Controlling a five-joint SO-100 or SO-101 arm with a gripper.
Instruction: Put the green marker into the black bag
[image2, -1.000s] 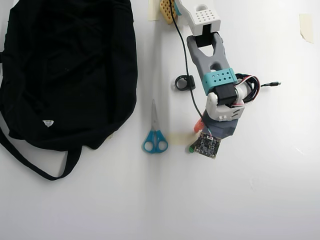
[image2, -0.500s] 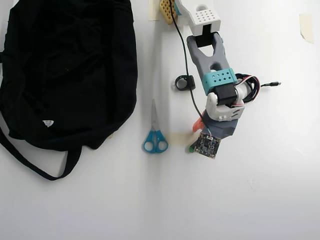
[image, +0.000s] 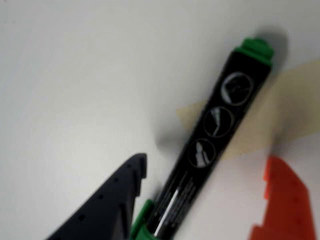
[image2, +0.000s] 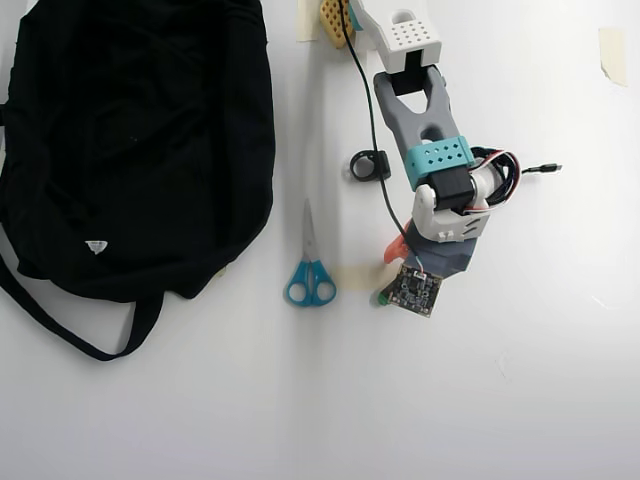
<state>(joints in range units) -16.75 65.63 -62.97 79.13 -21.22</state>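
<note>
Below the wrist camera the marker (image: 215, 145) lies flat on the white table (image: 75, 75), slanting from lower left to upper right in the wrist view. Its black barrel carries three round white symbols and lines of small print; one green end sits at the upper right, the other at the bottom edge of that view. It crosses a strip of tan tape (image: 285, 112) stuck to the table.

The gripper (image: 202, 192) straddles the marker with its jaws parted — the dark finger (image: 107, 205) on the left comes just beside the barrel near its lower green end, while the orange finger (image: 282, 200) stands clear of it on the right. Neither finger visibly presses on the barrel, though the picture is soft and the dark tip is very near.

From overhead, the arm (image2: 425, 120) reaches down the picture from its base at the top edge, and its wrist hides nearly all of the marker (image2: 384, 296); only a green tip peeks out at the left of the camera board, next to a bit of orange finger.

The bag (image2: 130, 140) fills the upper left of the overhead view, well apart from the marker, its strap looping below it. Between bag and arm lie blue-handled scissors (image2: 309, 265), blades pointing up the picture — a small black ring (image2: 365, 165) sits on the arm's cable above them.
</note>
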